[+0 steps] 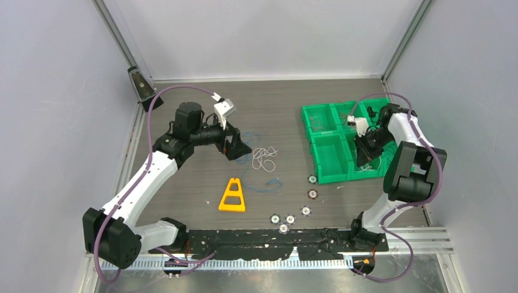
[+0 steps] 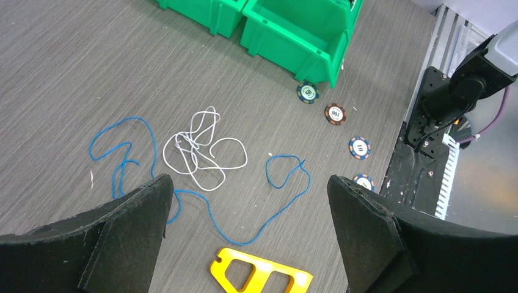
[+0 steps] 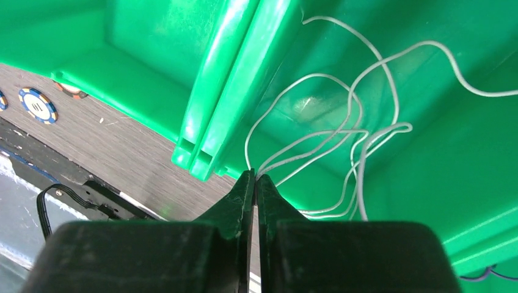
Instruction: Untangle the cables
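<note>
A white cable [image 1: 264,159] lies in loose loops on the table, also in the left wrist view [image 2: 201,149]. A thin blue cable [image 2: 244,243] curls around it, faint from above [image 1: 272,183]. My left gripper [image 1: 235,148] is open and empty, its jaws [image 2: 247,183] wide apart above the blue strand. My right gripper [image 1: 364,149] is down in the front middle green bin. It is shut [image 3: 255,174] on strands of another white cable [image 3: 317,75] that loops inside the bin. No red strand shows.
A block of green bins [image 1: 330,149] stands at the right, its divider wall [image 3: 207,91] just left of my right fingers. A yellow triangular piece [image 1: 233,195] lies near the middle. Several poker chips [image 1: 313,194] lie between the bins and the front rail.
</note>
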You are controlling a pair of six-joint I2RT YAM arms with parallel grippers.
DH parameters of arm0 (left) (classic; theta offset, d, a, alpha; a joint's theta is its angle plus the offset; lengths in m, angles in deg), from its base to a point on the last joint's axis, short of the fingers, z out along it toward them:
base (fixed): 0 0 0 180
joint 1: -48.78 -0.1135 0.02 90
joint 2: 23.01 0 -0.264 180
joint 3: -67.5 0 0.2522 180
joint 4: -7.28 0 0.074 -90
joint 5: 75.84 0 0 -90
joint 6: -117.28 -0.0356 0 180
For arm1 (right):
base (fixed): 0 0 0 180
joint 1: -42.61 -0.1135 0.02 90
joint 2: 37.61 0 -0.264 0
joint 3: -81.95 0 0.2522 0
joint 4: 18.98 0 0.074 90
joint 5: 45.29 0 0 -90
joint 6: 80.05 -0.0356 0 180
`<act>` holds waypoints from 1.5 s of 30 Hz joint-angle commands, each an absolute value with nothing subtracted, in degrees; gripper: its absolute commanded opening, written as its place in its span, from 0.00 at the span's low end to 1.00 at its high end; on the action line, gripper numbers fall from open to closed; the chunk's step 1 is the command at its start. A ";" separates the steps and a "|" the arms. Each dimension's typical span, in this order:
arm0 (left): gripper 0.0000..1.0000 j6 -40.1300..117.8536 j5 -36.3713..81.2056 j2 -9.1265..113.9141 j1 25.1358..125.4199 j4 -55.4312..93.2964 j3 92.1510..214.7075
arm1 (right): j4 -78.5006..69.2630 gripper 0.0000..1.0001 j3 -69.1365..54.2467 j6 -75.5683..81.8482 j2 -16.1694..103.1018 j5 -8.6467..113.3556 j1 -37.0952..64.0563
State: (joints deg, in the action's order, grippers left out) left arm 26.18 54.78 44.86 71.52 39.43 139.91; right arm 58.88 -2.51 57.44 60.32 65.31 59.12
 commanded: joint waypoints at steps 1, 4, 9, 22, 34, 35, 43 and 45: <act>0.99 27.72 56.48 44.66 71.28 37.85 140.90 | 59.55 0.13 -6.78 58.93 59.29 64.43 59.22; 1.00 28.77 54.98 44.60 71.28 37.88 141.02 | 60.04 0.32 -12.07 56.73 61.74 65.22 59.22; 1.00 27.59 50.42 45.33 71.27 39.14 141.12 | 65.30 0.61 -22.51 55.33 63.57 67.09 59.22; 1.00 32.82 48.66 49.13 66.80 39.79 140.92 | 72.69 0.90 -35.22 48.43 60.53 72.78 52.38; 0.99 35.23 48.80 46.79 61.73 44.26 137.27 | 54.58 0.85 -33.81 34.49 66.53 77.00 27.71; 0.99 35.80 48.64 46.56 61.34 44.17 136.51 | 51.90 0.87 -33.22 33.34 67.90 76.01 25.15; 0.97 36.72 48.60 51.06 58.78 45.12 133.45 | 43.60 0.88 -31.83 30.96 78.24 70.72 15.85; 0.96 38.06 49.73 52.76 58.31 44.45 133.80 | 42.26 0.88 -31.86 30.75 80.50 69.72 14.71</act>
State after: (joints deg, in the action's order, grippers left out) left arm 36.10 48.26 49.74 59.22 44.72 133.20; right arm 47.95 -31.73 32.87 78.04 72.79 16.13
